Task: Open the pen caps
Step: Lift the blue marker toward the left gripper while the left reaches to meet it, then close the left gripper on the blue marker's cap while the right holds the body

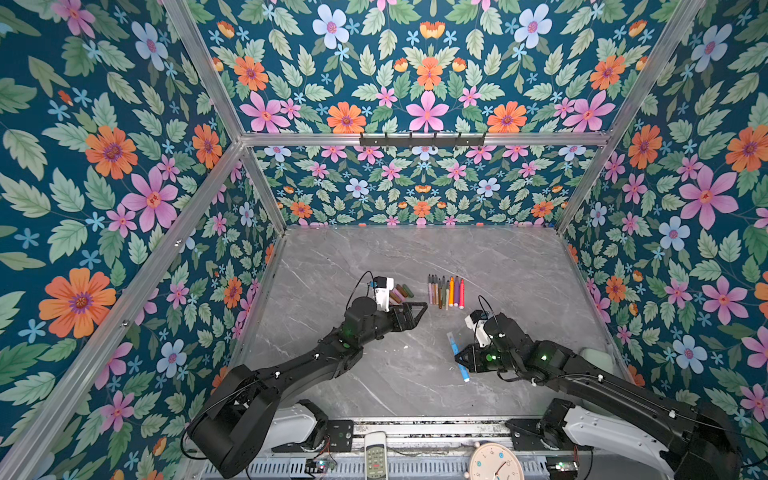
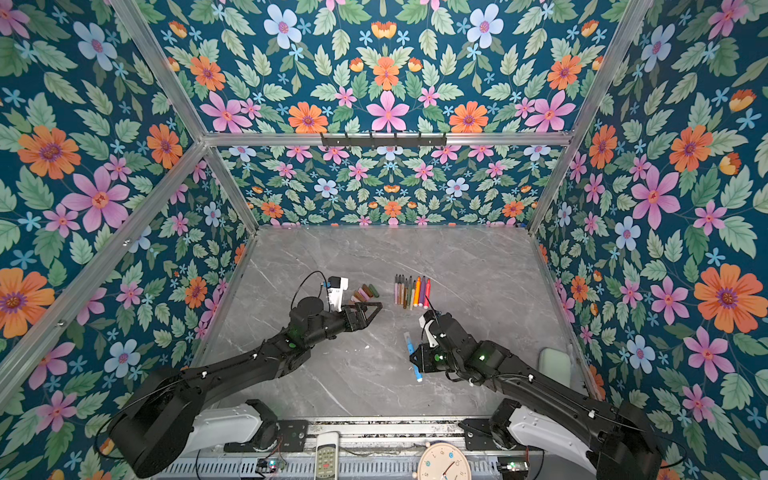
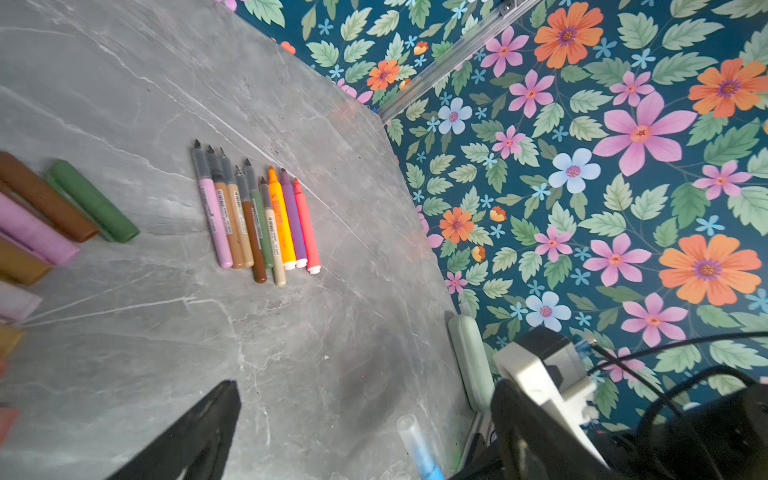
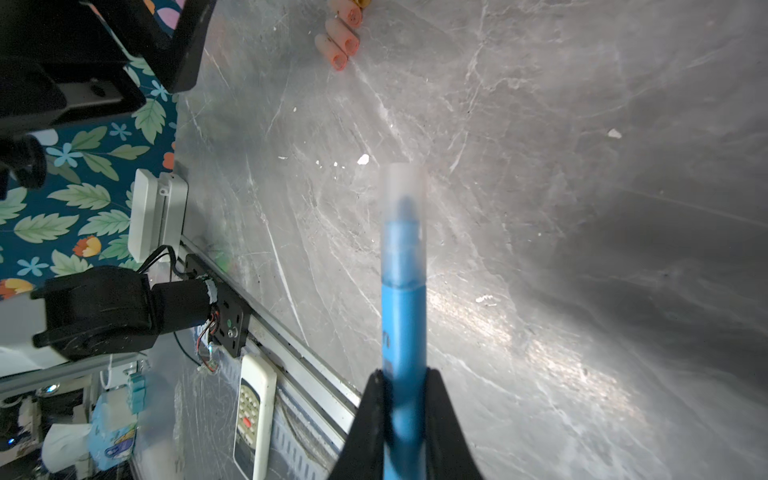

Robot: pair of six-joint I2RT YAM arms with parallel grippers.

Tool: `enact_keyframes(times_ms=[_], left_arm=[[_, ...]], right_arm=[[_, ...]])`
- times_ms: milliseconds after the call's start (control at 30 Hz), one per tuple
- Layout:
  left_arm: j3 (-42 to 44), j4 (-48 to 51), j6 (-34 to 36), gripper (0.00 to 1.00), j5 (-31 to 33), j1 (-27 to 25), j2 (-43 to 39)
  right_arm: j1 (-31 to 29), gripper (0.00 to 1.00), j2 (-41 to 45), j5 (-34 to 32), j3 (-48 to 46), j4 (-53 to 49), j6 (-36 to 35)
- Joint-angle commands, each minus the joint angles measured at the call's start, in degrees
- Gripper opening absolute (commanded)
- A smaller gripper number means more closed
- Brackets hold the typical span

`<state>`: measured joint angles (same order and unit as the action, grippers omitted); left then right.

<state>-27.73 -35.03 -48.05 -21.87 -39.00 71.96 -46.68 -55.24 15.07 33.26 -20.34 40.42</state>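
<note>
grey marbled desk carries two rows past its middle. on the left lie the pen caps, stubby green, brown, pink and tan cylinders side by side. to their right, with a bare gap between, lie the pens, nine uncapped markers packed together with tips toward the back wall. the left pincer stands wide apart with nothing in it, just on the near side of the caps row. in its wrist view both of its fingers show. nearer and to the right, the right pincer is clamped tight around a blue pen. that pen's frosted cap is on, pointing away from the pincer.
</note>
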Motion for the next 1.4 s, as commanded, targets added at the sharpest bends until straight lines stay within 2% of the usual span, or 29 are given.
enact_keyframes(times_ms=[0,100,233,400,567,733,867,967,1067,1167,1200,1267,1300,1367], left_arm=[[-0.5,-3.5,-1.8,0.82,-4.5,0.0,1.7],[-1.8,-5.2,-4.1,0.77,-7.4,-0.1,5.5],[-3.6,-12.7,-8.6,0.63,-13.1,-1.1,11.7],[-5.2,-16.4,-11.7,0.49,-14.7,-2.7,15.5],[-5.2,-17.0,-12.7,0.45,-14.0,-3.9,16.2],[-5.1,-17.6,-13.5,0.31,-14.2,-4.7,16.0],[-4.8,-17.2,-13.3,0.3,-13.7,-4.7,15.3],[-5.0,-17.1,-13.2,0.21,-14.0,-4.7,15.2],[-4.9,-18.7,-13.5,0.03,-14.8,-4.8,15.2],[-4.7,-19.4,-14.0,0.0,-15.1,-4.9,14.7],[-4.7,-19.2,-13.9,0.0,-15.0,-4.9,14.3],[-4.6,-18.3,-13.2,0.0,-14.4,-4.9,13.2],[-4.5,-16.6,-12.4,0.0,-13.4,-4.9,12.1],[-4.5,-12.2,-9.8,0.0,-10.0,-4.9,9.3]], right_arm=[[0.0,0.1,-0.1,2.8,0.7,3.6,0.1],[-0.1,0.1,-0.8,3.1,2.8,2.7,-1.7],[0.0,0.1,-3.4,1.7,6.0,0.9,-4.9],[-0.1,0.09,-6.1,-0.1,9.1,0.8,-6.9],[0.0,0.1,-8.1,-1.4,12.0,-1.2,-9.2],[-0.1,0.09,-9.0,-2.5,13.7,-2.6,-10.4],[0.0,0.1,-9.0,-2.2,13.5,-2.3,-10.2],[0.0,0.1,-9.0,-2.8,13.1,-2.2,-10.1],[-0.1,0.1,-8.7,-3.7,13.0,-2.5,-10.0],[0.0,0.11,-7.6,-5.3,12.6,-2.5,-9.5],[0.0,0.18,-7.1,-5.5,12.5,-2.4,-9.5],[0.0,0.42,-6.4,-5.4,11.8,-1.7,-9.1],[0.0,0.5,-6.0,-4.8,11.2,-0.9,-8.8],[0.0,0.52,-5.4,-3.1,9.7,1.4,-8.1]])
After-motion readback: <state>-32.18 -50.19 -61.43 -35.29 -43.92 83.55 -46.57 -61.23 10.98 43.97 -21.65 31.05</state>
